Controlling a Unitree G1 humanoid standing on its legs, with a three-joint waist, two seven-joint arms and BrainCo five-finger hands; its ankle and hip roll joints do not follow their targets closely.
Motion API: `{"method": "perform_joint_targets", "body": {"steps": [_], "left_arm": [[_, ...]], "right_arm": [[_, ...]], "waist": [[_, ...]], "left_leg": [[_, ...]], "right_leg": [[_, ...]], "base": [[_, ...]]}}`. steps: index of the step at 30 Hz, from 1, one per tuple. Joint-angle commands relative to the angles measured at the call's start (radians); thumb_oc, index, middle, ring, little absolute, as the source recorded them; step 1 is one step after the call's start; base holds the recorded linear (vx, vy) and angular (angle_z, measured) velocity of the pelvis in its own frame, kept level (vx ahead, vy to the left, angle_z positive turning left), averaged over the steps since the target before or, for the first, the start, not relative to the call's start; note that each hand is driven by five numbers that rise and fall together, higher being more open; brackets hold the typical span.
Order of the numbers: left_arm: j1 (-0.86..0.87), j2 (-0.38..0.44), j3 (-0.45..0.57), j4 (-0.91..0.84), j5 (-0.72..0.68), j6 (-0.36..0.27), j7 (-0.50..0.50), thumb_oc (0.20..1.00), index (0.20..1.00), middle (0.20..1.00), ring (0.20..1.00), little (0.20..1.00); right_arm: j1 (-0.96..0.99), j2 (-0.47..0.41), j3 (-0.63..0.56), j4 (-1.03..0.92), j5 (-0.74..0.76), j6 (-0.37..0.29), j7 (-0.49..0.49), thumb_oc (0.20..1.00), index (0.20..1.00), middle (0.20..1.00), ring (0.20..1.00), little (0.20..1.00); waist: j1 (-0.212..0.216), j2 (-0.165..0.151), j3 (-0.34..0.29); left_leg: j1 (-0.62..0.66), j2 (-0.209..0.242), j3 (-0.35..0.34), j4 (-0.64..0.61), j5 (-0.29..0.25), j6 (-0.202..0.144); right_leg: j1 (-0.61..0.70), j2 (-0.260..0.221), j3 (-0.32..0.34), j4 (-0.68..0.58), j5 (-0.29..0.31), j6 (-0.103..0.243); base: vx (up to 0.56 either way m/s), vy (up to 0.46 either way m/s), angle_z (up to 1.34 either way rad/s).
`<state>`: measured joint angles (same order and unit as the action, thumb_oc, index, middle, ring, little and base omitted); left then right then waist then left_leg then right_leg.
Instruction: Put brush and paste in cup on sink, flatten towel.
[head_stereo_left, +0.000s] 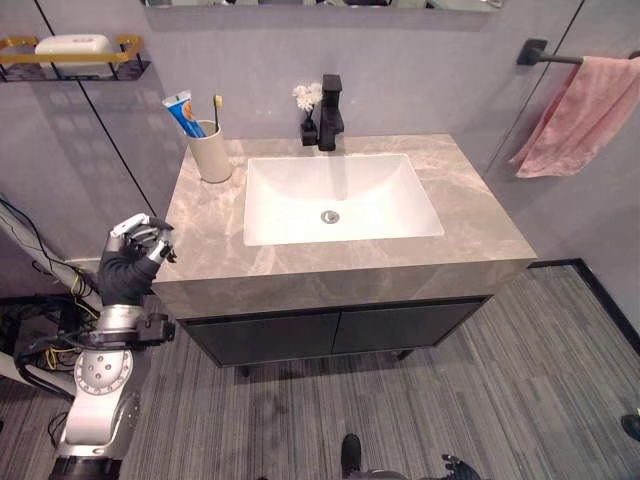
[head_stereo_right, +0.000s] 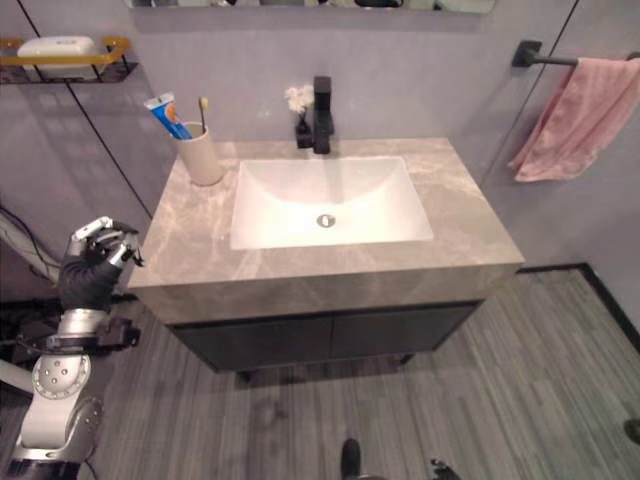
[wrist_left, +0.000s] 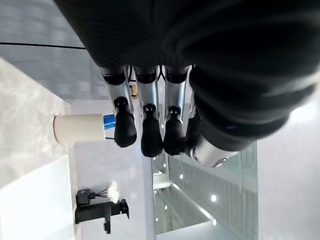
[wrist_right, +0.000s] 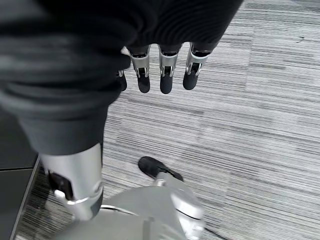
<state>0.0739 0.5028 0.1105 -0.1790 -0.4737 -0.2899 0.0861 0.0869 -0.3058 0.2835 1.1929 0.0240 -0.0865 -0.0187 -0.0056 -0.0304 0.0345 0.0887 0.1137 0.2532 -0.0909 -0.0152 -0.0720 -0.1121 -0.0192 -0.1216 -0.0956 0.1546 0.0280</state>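
Marble counter (head_stereo_left: 470, 215): brush (head_stereo_left: 217, 110) and paste (head_stereo_left: 184, 113) stand in cup (head_stereo_left: 211, 151); towel (head_stereo_left: 585, 117) hangs bunched, unflattened; left hand (head_stereo_left: 136, 250) curled empty; right hand (wrist_right: 162, 70) relaxed, empty.

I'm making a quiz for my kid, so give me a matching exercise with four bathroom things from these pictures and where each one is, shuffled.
Things:
1. toothpaste
2. towel
3. faucet
4. soap

Places:
A. hanging bunched on the wall bar
B. behind the basin
C. on the wall shelf
D. standing in the cup

Pairs: 1-D, 2-A, 3-B, 4-C
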Motion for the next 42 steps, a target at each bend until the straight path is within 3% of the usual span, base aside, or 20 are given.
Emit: {"method": "perform_joint_targets", "body": {"steps": [1,6,7,9,10,12,15,16,21,23,25,27,28,31,34,36,37,38,39,42], "left_arm": [[-0.040,0.016,0.035,-0.047,-0.009,-0.057,-0.010,0.200,0.200,0.200,0.200,0.200],[-0.078,0.014,-0.004,-0.033,0.007,-0.059,-0.004,0.200,0.200,0.200,0.200,0.200],[-0.102,0.013,-0.026,-0.022,0.009,-0.060,-0.006,0.200,0.200,0.200,0.200,0.200],[-0.113,0.009,-0.042,-0.014,0.010,-0.060,-0.002,0.200,0.200,0.200,0.200,0.200],[-0.135,0.004,-0.058,-0.007,0.016,-0.060,0.007,0.200,0.200,0.200,0.200,0.200],[-0.137,0.005,-0.060,-0.008,0.025,-0.058,0.008,0.200,0.200,0.200,0.200,0.200],[-0.125,0.032,-0.053,-0.025,0.075,-0.052,0.018,0.200,0.200,0.200,0.200,0.200],[-0.122,0.043,-0.053,-0.039,0.092,-0.058,0.026,0.200,0.200,0.200,0.200,0.200],[-0.144,0.053,-0.066,-0.054,0.090,-0.058,0.017,0.200,0.200,0.200,0.200,0.200],[-0.158,0.066,-0.080,-0.056,0.103,-0.056,0.011,0.200,0.200,0.200,0.200,0.200],[-0.169,0.074,-0.098,-0.066,0.115,-0.055,0.003,0.200,0.200,0.200,0.200,0.200],[-0.169,0.080,-0.103,-0.071,0.115,-0.055,-0.003,0.200,0.200,0.200,0.200,0.200],[-0.164,0.105,-0.112,-0.097,0.122,-0.055,-0.014,0.200,0.200,0.200,0.200,0.200],[-0.172,0.142,-0.115,-0.109,0.144,-0.055,-0.016,0.200,0.200,0.200,0.200,0.200],[-0.164,0.172,-0.097,-0.126,0.178,-0.058,-0.003,0.200,0.200,0.200,0.200,0.200],[-0.164,0.175,-0.099,-0.124,0.184,-0.060,-0.002,0.200,0.200,0.200,0.200,0.200],[-0.156,0.173,-0.094,-0.127,0.184,-0.065,-0.002,0.200,0.200,0.200,0.200,0.200],[-0.155,0.172,-0.093,-0.127,0.184,-0.065,-0.002,0.200,0.200,0.200,0.200,0.200],[-0.126,0.178,-0.073,-0.139,0.172,-0.064,-0.013,0.200,0.200,0.200,0.200,0.200],[-0.099,0.168,-0.082,-0.129,0.121,-0.065,-0.040,0.200,0.200,0.200,0.200,0.200]], "right_arm": [[-0.027,-0.034,-0.025,0.019,0.006,-0.024,-0.004,1.000,1.000,1.000,1.000,1.000],[-0.015,-0.063,-0.036,0.005,0.022,-0.030,-0.015,1.000,1.000,1.000,1.000,1.000],[-0.017,-0.081,-0.032,-0.008,0.014,-0.033,-0.014,1.000,1.000,1.000,1.000,1.000],[-0.016,-0.087,-0.032,-0.012,0.014,-0.030,-0.017,1.000,1.000,1.000,1.000,1.000],[-0.020,-0.088,-0.029,-0.021,0.026,-0.028,-0.018,1.000,1.000,1.000,1.000,1.000],[-0.013,-0.086,-0.024,-0.027,0.026,-0.028,-0.011,1.000,1.000,1.000,1.000,1.000],[-0.003,-0.079,-0.022,-0.031,0.029,-0.024,-0.003,1.000,1.000,1.000,1.000,1.000],[0.000,-0.073,-0.023,-0.027,0.037,-0.025,-0.004,1.000,1.000,1.000,1.000,1.000],[0.001,-0.048,-0.025,-0.004,0.050,-0.027,-0.004,1.000,1.000,1.000,1.000,1.000],[0.004,-0.034,-0.027,0.013,0.049,-0.021,-0.004,1.000,1.000,1.000,1.000,1.000],[-0.018,-0.021,-0.043,0.031,0.048,-0.019,-0.010,1.000,1.000,1.000,1.000,1.000],[-0.024,-0.014,-0.046,0.036,0.050,-0.017,-0.011,1.000,1.000,1.000,1.000,1.000],[-0.034,-0.007,-0.034,0.026,0.035,-0.016,-0.008,1.000,1.000,1.000,1.000,1.000],[-0.041,-0.002,-0.021,0.001,0.032,-0.018,-0.004,1.000,1.000,1.000,1.000,1.000],[-0.055,0.013,-0.017,-0.061,0.051,-0.026,-0.005,1.000,1.000,1.000,1.000,1.000],[-0.059,0.016,-0.006,-0.089,0.059,-0.035,-0.001,1.000,1.000,1.000,1.000,1.000],[-0.058,0.015,-0.001,-0.100,0.063,-0.041,0.003,1.000,1.000,1.000,1.000,1.000],[-0.058,0.014,-0.001,-0.100,0.063,-0.041,0.003,1.000,1.000,1.000,1.000,1.000],[-0.055,0.013,0.001,-0.132,0.072,-0.043,0.004,1.000,1.000,1.000,1.000,1.000],[-0.051,0.013,-0.006,-0.113,0.083,-0.045,0.000,1.000,1.000,1.000,1.000,1.000]], "waist": [[-0.003,-0.027,0.029],[-0.001,-0.034,0.082],[0.002,-0.040,0.112],[0.006,-0.042,0.120],[0.005,-0.042,0.124],[0.004,-0.044,0.118],[0.023,-0.045,0.101],[0.040,-0.039,0.102],[0.047,-0.030,0.076],[0.049,-0.037,0.048],[0.042,-0.065,0.029],[0.045,-0.071,0.021],[0.051,-0.083,0.002],[0.056,-0.081,-0.004],[0.035,-0.063,0.020],[0.007,-0.037,0.030],[0.005,-0.025,0.036],[0.005,-0.023,0.035],[0.007,-0.015,0.034],[-0.023,-0.008,0.050]], "left_leg": [[-0.067,0.026,-0.072,0.063,0.073,-0.012],[-0.172,0.046,-0.115,0.253,0.116,-0.025],[-0.249,0.027,-0.143,0.369,0.142,-0.028],[-0.279,0.001,-0.163,0.394,0.141,-0.025],[-0.343,-0.047,-0.163,0.380,0.119,-0.010],[-0.357,-0.048,-0.139,0.346,0.116,-0.001],[-0.379,-0.044,-0.122,0.206,0.159,-0.001],[-0.414,-0.030,-0.140,0.115,0.218,-0.014],[-0.402,0.003,-0.067,0.026,0.275,-0.024],[-0.386,-0.006,-0.050,0.035,0.250,-0.002],[-0.387,-0.052,-0.016,0.115,0.183,0.033],[-0.385,-0.060,0.001,0.134,0.160,0.044],[-0.368,-0.086,0.015,0.148,0.121,0.065],[-0.343,-0.103,0.023,0.139,0.097,0.086],[-0.270,-0.121,0.030,0.102,0.067,0.113],[-0.212,-0.121,0.006,0.053,0.071,0.112],[-0.179,-0.117,0.000,0.017,0.077,0.107],[-0.181,-0.115,0.000,0.016,0.080,0.106],[-0.158,-0.107,-0.002,0.004,0.076,0.094],[-0.117,-0.117,-0.055,0.004,0.050,0.081]], "right_leg": [[0.095,-0.012,0.000,0.125,-0.169,0.034],[0.110,0.009,0.004,0.136,-0.187,-0.002],[0.114,0.006,-0.005,0.139,-0.192,-0.015],[0.117,0.004,-0.005,0.140,-0.195,-0.017],[0.123,-0.002,-0.006,0.133,-0.196,-0.012],[0.131,-0.002,-0.008,0.121,-0.198,-0.007],[0.165,0.014,0.004,0.095,-0.210,0.003],[0.197,0.022,0.016,0.087,-0.223,0.009],[0.249,0.019,0.038,0.080,-0.253,0.024],[0.269,-0.011,0.042,0.099,-0.283,0.044],[0.269,-0.083,0.054,0.167,-0.223,0.087],[0.262,-0.101,0.062,0.184,-0.194,0.098],[0.246,-0.129,0.080,0.237,-0.102,0.120],[0.200,-0.136,0.086,0.345,-0.016,0.128],[0.120,-0.148,0.038,0.497,0.066,0.135],[0.043,-0.078,0.068,0.538,0.003,0.123],[-0.017,-0.062,0.048,0.512,-0.055,0.110],[-0.019,-0.060,0.047,0.512,-0.053,0.107],[-0.041,-0.091,-0.014,0.410,-0.096,0.101],[-0.078,-0.059,0.046,0.242,-0.096,0.104]], "base": [[-0.02,-0.161,-0.02],[-0.05,-0.172,0.04],[-0.05,-0.137,0.13],[0.00,-0.065,0.05],[0.09,-0.025,0.05],[0.15,0.019,0.01],[0.25,0.076,-0.15],[0.18,0.073,0.01],[0.29,0.166,0.10],[0.38,0.316,-0.37],[0.28,0.302,-0.31],[0.24,0.224,-0.50],[0.29,0.258,-0.72],[0.20,0.238,-0.43],[0.17,0.276,-0.08],[0.20,0.207,-0.02],[0.16,0.135,0.12],[0.20,0.076,0.04],[0.17,0.013,0.01],[0.27,-0.040,0.14]]}}
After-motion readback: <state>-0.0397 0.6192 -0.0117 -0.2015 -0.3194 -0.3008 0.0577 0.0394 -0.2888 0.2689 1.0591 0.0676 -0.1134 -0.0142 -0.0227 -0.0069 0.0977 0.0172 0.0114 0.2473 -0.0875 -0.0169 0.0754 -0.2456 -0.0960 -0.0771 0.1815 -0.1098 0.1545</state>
